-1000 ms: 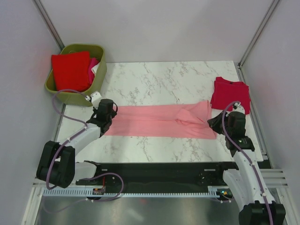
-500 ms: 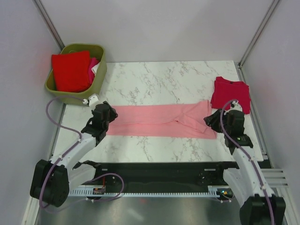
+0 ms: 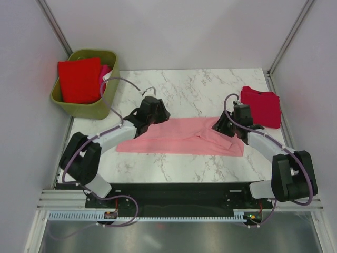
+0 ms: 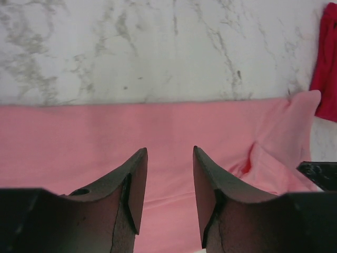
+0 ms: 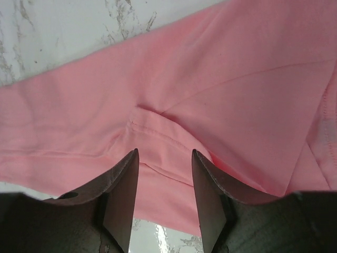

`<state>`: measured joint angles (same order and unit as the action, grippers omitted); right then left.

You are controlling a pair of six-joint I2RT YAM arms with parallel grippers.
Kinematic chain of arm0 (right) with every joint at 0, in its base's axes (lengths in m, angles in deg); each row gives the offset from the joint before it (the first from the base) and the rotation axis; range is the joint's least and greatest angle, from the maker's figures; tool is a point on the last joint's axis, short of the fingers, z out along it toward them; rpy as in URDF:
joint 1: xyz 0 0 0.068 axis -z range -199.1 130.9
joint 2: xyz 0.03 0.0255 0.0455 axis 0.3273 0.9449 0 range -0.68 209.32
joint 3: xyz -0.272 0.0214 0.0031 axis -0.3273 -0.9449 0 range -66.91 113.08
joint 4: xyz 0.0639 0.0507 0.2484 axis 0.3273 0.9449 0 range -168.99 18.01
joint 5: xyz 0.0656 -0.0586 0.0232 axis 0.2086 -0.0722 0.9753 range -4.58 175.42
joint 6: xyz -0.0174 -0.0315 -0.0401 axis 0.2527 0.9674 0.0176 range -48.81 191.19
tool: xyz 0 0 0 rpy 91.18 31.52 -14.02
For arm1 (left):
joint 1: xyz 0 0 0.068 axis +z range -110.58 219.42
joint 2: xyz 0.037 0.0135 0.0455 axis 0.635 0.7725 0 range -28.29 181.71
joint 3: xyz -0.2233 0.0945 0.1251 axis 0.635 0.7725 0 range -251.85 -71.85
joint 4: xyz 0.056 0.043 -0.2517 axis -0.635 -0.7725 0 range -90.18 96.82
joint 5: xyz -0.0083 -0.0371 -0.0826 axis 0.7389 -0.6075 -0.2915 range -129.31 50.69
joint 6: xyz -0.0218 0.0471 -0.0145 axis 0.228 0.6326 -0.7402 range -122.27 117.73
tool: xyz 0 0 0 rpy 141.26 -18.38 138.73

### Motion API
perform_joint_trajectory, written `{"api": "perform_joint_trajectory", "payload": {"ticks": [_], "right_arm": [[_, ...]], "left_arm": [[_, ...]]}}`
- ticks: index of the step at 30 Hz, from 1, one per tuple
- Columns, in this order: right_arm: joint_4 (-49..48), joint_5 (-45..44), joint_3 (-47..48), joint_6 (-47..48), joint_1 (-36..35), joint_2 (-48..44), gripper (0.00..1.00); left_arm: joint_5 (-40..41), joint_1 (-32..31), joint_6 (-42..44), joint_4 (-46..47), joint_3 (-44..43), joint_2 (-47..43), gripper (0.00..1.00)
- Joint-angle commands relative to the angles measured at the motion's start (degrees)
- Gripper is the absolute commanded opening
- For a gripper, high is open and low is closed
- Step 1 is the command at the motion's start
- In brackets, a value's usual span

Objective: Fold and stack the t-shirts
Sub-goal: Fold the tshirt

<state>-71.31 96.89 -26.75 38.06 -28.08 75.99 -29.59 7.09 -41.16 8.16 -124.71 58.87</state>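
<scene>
Marble table, white with grey veins, grey walls round it

- nearest the bases: light pink t-shirt, already folded to a long strip, flat on the table. Long axis runs left-right, parallel to the near edge
- left gripper: jaws a narrow gap apart, nothing held. It sits over the strip left of middle, near its far long edge, with bare marble just beyond. Can't tell if the tips touch cloth
- right gripper: same narrow gap, nothing held, over the right part of the strip. A sleeve seam lies just ahead of the jaws. Contact unclear here too
- key relation: the strip lies across both arms, one end per arm. The left end is well left of the left gripper; the right end is close to the right gripper. Likely next step is a crosswise fold, one end carried along the long axis onto the other
- further right: dark crimson t-shirt, folded, just past the strip's right end, so the right arm is nearer for stacking
- far left: olive-green basket with a bright red t-shirt and a hot pink t-shirt, not yet done
</scene>
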Motion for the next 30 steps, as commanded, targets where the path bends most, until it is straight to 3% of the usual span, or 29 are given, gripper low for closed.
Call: {"api": "perform_joint_trajectory", "payload": {"ticks": [1,10,13,18,22,26,30], "right_arm": [[-1.8,-2.8,2.6,1.1,-0.3,1.9,0.52],[0.7,-8.4,1.2,3.8,-0.4,3.2,0.57],[0.4,-7.5,-0.9,3.6,-0.7,3.8,0.56],[-0.7,-3.9,-4.9,3.3,-0.9,2.5,0.53],[-1.3,-0.2,-7.5,3.3,-0.8,-1.5,0.41],[0.4,2.9,-8.3,3.6,-0.9,-4.8,0.19],[4.1,5.1,-9.2,4.9,-1.0,-8.9,0.15]], "left_arm": [[-3.4,-3.6,1.1,-0.9,-8.9,7.1,0.47],[-14.9,-7.7,0.4,-6.2,-36.2,30.4,0.46],[-21.8,-8.0,-1.9,-8.1,-41.9,36.4,0.46],[-25.4,-8.3,-2.4,-8.3,-44.9,41.8,0.45],[-27.7,-8.3,-2.5,-8.5,-47.4,45.0,0.45],[-29.0,-8.3,-2.4,-10.2,-51.0,49.1,0.44],[-27.8,-8.3,-2.3,-11.0,-52.3,50.3,0.44]]}}
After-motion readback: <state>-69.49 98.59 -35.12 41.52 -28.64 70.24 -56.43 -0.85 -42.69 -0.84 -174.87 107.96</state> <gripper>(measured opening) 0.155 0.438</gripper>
